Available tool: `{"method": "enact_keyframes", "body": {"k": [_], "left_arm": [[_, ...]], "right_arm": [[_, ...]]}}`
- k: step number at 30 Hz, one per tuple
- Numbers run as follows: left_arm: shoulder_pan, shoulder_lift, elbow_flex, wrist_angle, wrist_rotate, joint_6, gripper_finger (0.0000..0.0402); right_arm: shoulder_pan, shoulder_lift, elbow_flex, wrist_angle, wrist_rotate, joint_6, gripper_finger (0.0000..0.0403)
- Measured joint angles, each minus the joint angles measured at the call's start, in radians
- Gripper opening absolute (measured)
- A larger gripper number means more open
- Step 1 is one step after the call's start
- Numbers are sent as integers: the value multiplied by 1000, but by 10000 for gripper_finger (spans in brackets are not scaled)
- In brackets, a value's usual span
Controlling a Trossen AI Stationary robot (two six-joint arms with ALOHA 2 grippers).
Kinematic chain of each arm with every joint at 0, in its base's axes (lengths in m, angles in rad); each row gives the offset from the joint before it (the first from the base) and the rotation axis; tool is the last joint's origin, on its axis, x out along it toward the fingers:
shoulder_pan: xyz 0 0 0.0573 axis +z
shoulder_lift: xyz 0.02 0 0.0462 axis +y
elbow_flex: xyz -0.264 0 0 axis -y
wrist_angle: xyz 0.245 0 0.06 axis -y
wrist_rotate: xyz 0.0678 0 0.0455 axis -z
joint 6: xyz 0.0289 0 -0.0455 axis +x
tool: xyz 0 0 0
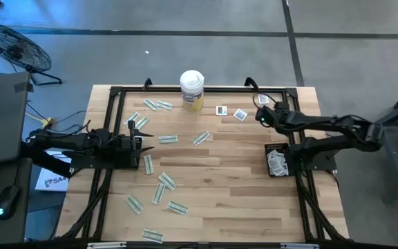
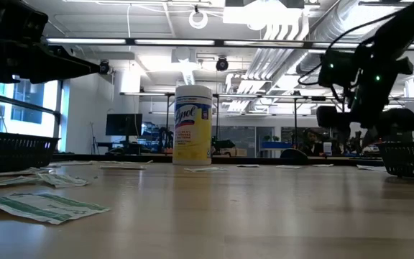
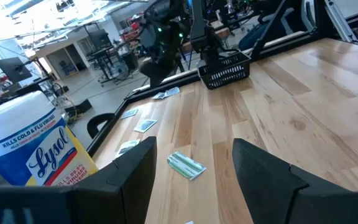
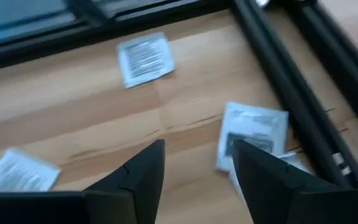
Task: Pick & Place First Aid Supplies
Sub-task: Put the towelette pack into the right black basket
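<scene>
We see the left gripper [image 1: 142, 141] partly open and empty above narrow pale green-white strip packets [image 1: 166, 181] scattered over the wooden table [image 1: 233, 200]. At right, the right gripper [image 1: 260, 111], fingers parted, hovers beside small white square packets [image 1: 240, 114] near the table's far edge.

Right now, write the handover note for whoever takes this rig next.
Left gripper: fingers open, empty, at the table's left side.
Right gripper: fingers open, empty, over the white square packets at the far right.
Black basket on the right edge: a few packets inside.
Left: green-white strips scattered over the left and middle, plus the squares.
Canister stands at the far edge.
</scene>
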Motion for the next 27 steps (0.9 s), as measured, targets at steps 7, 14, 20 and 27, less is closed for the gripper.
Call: {"method": "enact_keyframes", "body": {"k": [7, 14, 20, 27], "left_arm": [[0, 0, 0, 0, 0, 0, 206], [0, 0, 0, 0, 1, 0, 206], [0, 0, 0, 0, 2, 0, 206], [0, 0, 0, 0, 2, 0, 206]], "right_arm": [[-83, 60, -41, 109, -43, -54, 177], [-92, 199, -41, 137, -80, -57, 177], [-46, 329, -37, 308, -40, -58, 177], [93, 334, -34, 491, -113, -48, 176]]}}
